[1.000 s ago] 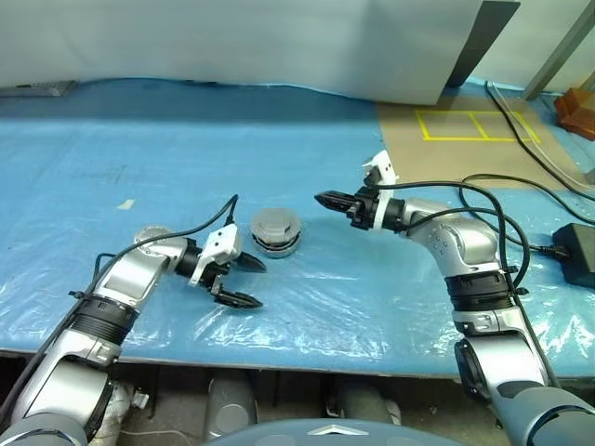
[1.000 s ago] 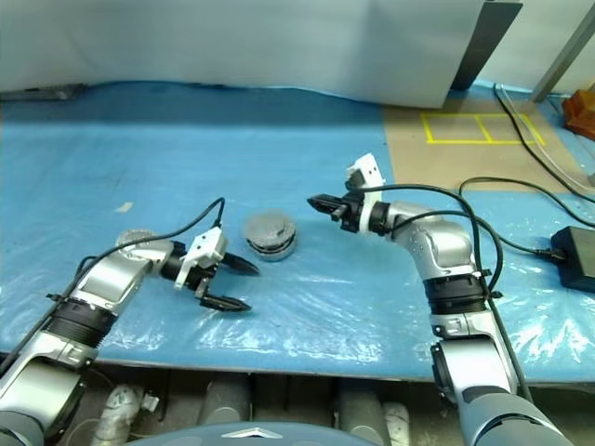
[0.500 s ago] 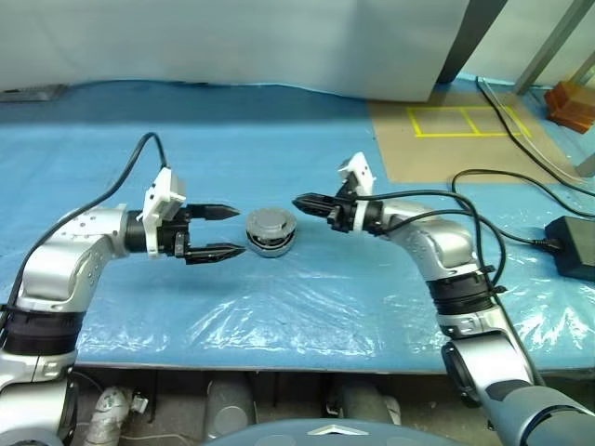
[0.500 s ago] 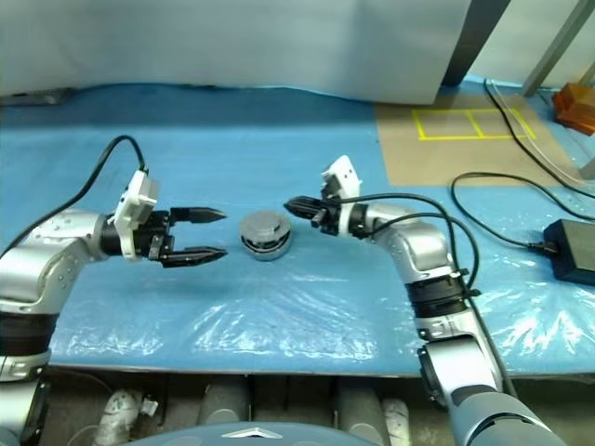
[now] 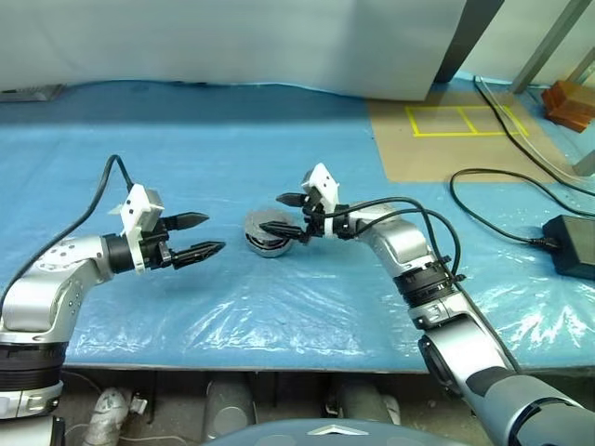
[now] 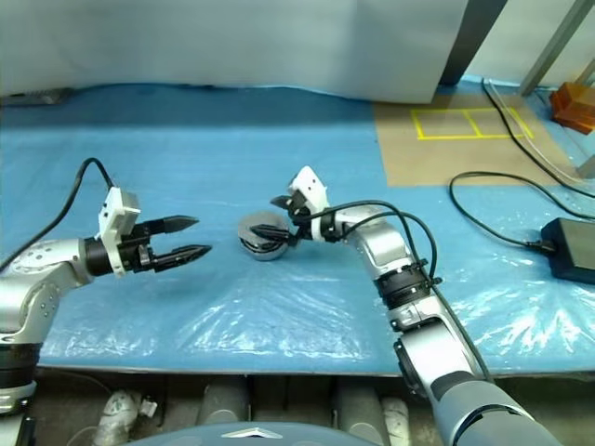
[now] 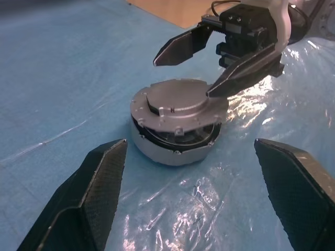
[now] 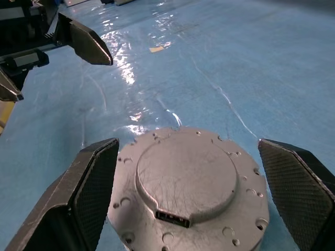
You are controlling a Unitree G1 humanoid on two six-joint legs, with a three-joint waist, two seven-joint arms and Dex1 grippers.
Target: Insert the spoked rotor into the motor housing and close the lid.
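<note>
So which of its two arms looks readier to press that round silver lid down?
Probably the right. The right gripper stands open astride the round silver lid on the motor housing; the left gripper hovers open, apart from it.

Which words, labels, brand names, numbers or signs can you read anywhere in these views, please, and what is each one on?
None: no readable text in any view.
Motor housing lid: bare scratched metal with small holes and a dark slot, no lettering.
Yellow tape on the brown board: plain rectangles, not writing.
Small tape scrap on the blue sheet: blank as far as can be seen.
Black power adapter: no label can be made out.
</note>
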